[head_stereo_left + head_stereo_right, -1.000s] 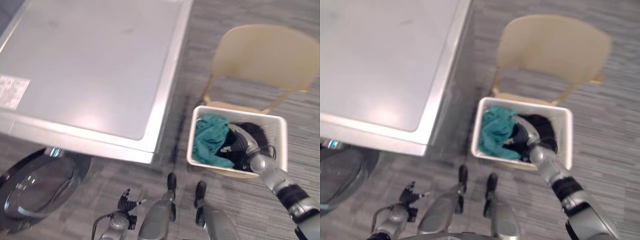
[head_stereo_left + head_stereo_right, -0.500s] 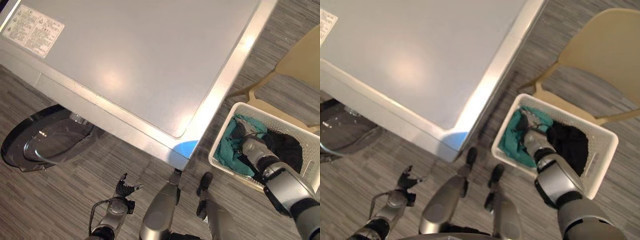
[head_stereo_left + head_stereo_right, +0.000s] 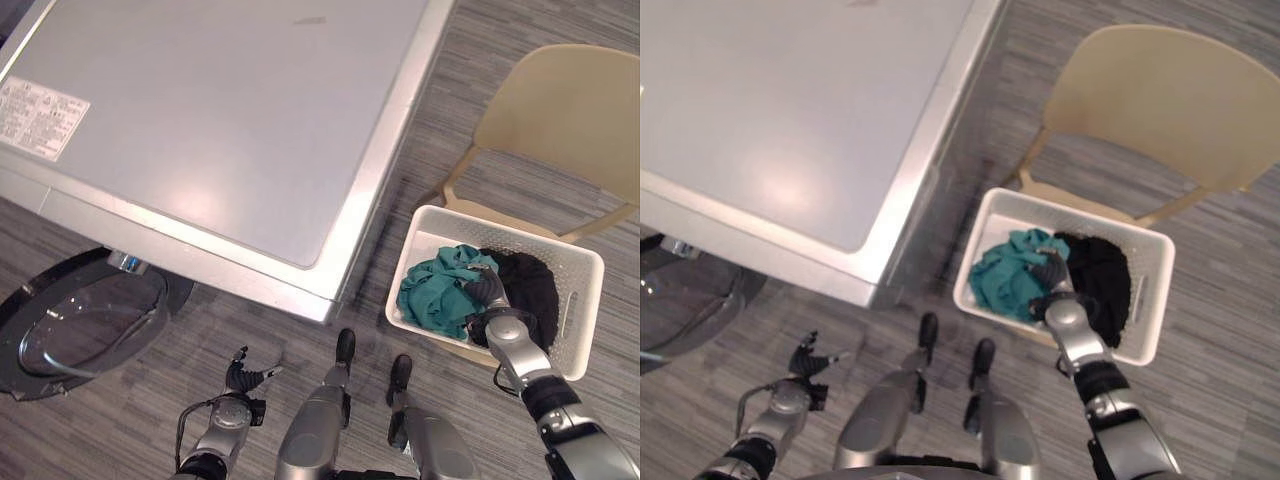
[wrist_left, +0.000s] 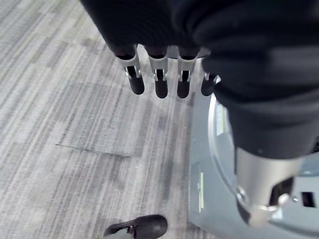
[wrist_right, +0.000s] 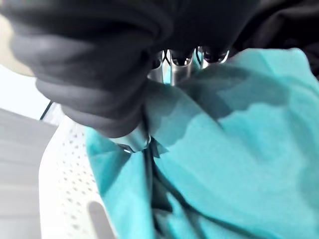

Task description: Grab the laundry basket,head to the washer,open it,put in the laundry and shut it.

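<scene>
On grey striped carpet, the right robot hand (image 3: pixel 1052 272) pinches teal cloth (image 3: pixel 1002 278) in the white basket (image 3: pixel 1152 300) (left robot hand (image 4: pixel 158 79) relaxed).

The floor (image 3: pixel 250 330) is grey carpet with stripes. A big grey washer (image 3: pixel 230 120) stands on it, and its round door (image 3: pixel 85 325) hangs open, low over the floor. A tan chair (image 3: pixel 560 120) stands on the floor beside the washer. A white basket (image 3: pixel 575 300) sits on the seat of the chair, with teal cloth (image 3: pixel 435 295) and black cloth (image 3: pixel 535 285) inside
</scene>
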